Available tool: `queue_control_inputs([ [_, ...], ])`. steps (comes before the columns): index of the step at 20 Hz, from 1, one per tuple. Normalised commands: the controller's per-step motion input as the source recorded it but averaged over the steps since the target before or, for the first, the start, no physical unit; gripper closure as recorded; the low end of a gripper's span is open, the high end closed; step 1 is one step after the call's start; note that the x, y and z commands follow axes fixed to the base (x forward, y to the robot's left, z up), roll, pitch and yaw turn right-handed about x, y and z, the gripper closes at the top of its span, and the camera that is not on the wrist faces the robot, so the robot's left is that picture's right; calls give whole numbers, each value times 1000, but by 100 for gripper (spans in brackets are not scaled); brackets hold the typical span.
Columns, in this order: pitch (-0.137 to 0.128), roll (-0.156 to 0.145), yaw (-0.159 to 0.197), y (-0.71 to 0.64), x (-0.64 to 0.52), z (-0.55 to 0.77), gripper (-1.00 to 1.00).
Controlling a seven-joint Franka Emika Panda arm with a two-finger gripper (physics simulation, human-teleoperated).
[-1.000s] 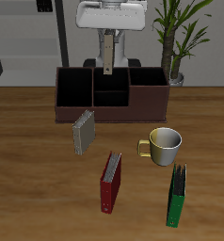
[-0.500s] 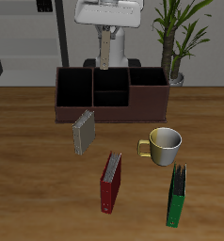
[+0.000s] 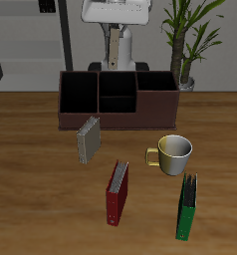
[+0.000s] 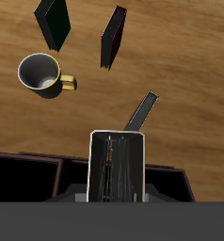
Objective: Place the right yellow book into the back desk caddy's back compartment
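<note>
Another book (image 3: pixel 88 139), small with a grey-tan cover and pale page edges, leans on the table just before the back desk caddy (image 3: pixel 118 120). The wrist view shows this book (image 4: pixel 142 110) as a thin dark slab. The caddy is a long dark reddish-brown box with four black-lined bays. Its back compartment (image 3: pixel 118 95), the rear middle bay, holds nothing that I can see. My gripper (image 3: pixel 113 66) hangs high above the caddy's rear, closed on the right yellow book. In the wrist view the book in my gripper (image 4: pixel 116 136) is one block that covers most of the caddy's middle.
A red book (image 3: pixel 117 192) stands nearer the table's front edge, with a green book (image 3: pixel 187 206) beside it. A pale mug (image 3: pixel 173 153) sits between the green book and the caddy. A potted plant (image 3: pixel 185 40) stands behind one end of the caddy.
My gripper has risen a little above the caddy, still holding the right yellow book. The books on the table, the mug and the caddy have not moved.
</note>
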Motion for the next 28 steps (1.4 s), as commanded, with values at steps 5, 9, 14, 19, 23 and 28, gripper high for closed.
queue_control_inputs([
  [5,12,0,70,-51,-92,-12,100],
  [9,-12,3,146,10,-161,18,100],
  [14,-6,11,68,29,-66,28,100],
  [19,16,24,145,127,-116,-37,100],
  [23,20,11,120,68,-105,-91,100],
  [28,13,5,99,48,-98,-67,100],
])
